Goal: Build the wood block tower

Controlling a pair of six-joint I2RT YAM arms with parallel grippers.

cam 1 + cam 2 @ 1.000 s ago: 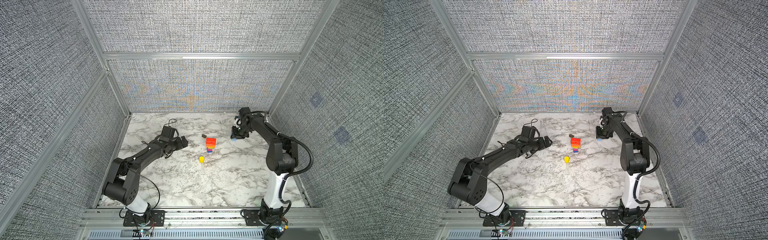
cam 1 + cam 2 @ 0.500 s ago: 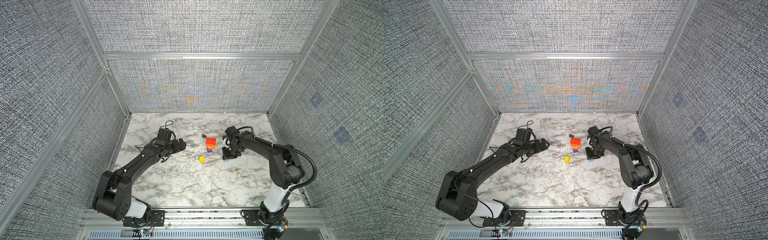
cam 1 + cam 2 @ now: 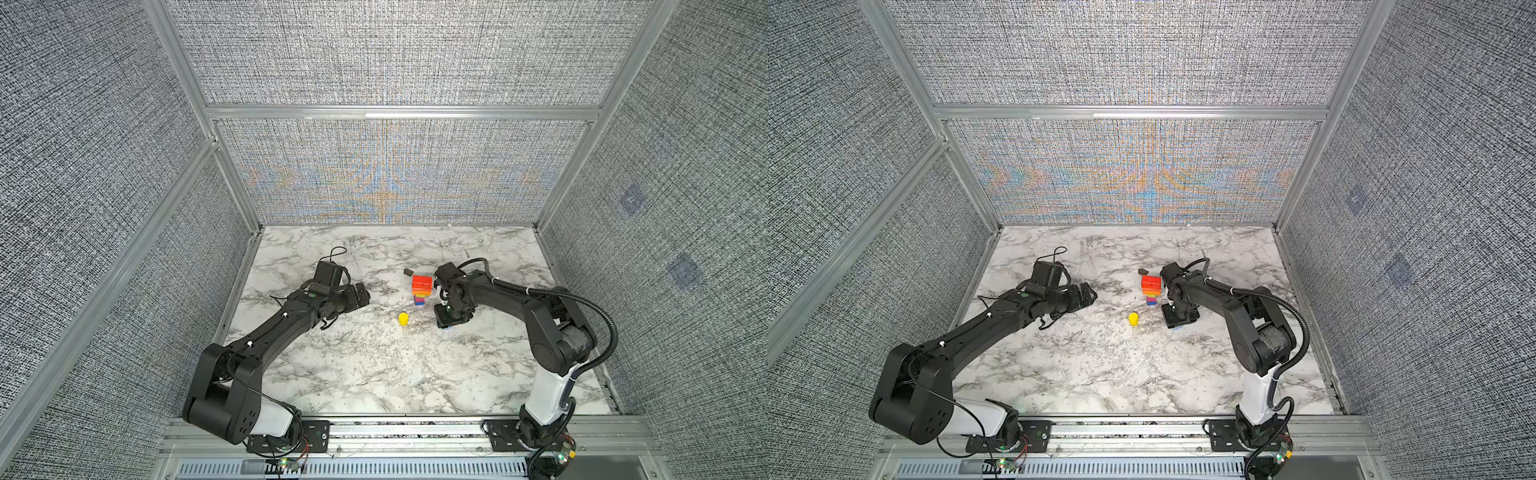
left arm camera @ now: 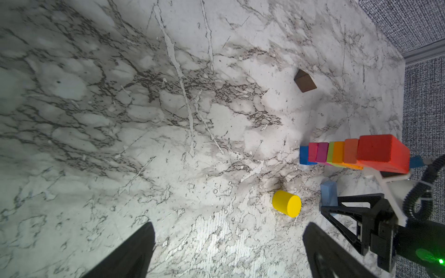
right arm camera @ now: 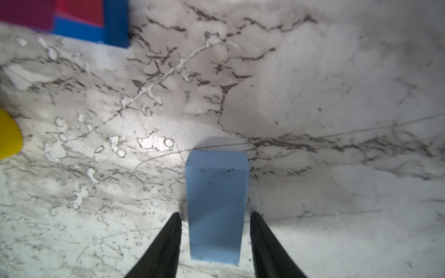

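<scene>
Straddling light blue block (image 5: 216, 183): right gripper (image 5: 215, 215), jaws slightly parted, clear of both sides.
Left gripper (image 4: 230, 225): spread wide.
Tower (image 3: 421, 289): red block topmost.

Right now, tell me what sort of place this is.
Probably a robot lab test cell: grey fabric wall panels in aluminium framing, a black left robot arm and black right robot arm bolted to a metal front rail, and a marble-patterned tabletop with painted wood blocks.

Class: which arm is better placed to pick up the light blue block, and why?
Right: the right gripper straddles the light blue block, jaws apart either side. The left gripper is open, left of the tower.
</scene>
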